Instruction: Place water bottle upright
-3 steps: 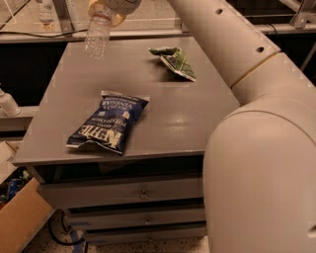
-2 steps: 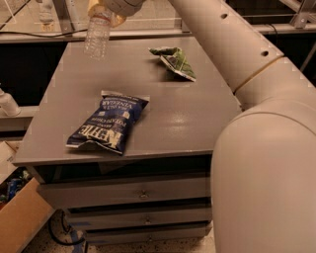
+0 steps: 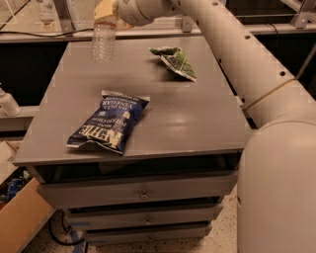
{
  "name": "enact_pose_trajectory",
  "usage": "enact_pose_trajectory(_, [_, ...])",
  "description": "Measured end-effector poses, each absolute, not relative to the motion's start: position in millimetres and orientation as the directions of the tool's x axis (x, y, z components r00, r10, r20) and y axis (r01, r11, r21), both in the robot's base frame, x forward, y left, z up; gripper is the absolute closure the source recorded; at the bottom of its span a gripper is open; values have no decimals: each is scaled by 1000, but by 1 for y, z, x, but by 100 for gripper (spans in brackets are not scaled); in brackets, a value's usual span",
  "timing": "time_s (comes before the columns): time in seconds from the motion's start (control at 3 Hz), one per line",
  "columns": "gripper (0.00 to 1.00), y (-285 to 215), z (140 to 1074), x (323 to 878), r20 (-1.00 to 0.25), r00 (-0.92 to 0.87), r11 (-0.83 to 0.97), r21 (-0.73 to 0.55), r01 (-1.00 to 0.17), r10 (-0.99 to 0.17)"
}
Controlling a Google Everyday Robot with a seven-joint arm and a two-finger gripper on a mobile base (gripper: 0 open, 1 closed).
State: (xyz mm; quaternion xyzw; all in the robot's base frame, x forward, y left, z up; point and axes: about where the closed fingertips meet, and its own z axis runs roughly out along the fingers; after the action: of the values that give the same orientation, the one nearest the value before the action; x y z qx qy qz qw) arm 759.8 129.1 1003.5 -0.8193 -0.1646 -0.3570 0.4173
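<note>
The water bottle (image 3: 103,43) is a small clear ribbed plastic bottle. It hangs upright over the far left part of the grey table (image 3: 197,118), with its base at or just above the surface. My gripper (image 3: 106,12) reaches in from the top right and is shut on the bottle's top end. The cap and label are hidden by the yellowish fingers (image 3: 104,15). My white arm (image 3: 237,54) crosses the table's right side.
A blue chip bag (image 3: 109,123) lies flat near the table's front left. A green snack bag (image 3: 175,62) lies at the back right. A cardboard box (image 3: 19,217) stands on the floor at the lower left. An opaque white bottle (image 3: 7,103) stands on a shelf at the left.
The gripper and the bottle have moved slightly right and down towards the table. The bags have not moved.
</note>
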Motion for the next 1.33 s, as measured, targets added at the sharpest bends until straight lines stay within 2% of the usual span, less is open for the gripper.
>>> enact_pose_trajectory(0.33, [100,117,1012,756,793,608,-573,-478,665,44])
enact_pose_trajectory(0.67, [100,119,1011,756,812,580,-569,-446,691,69])
enact_pose_trajectory(1.33, [100,128,998,751,838,476,-529,-286,799,266])
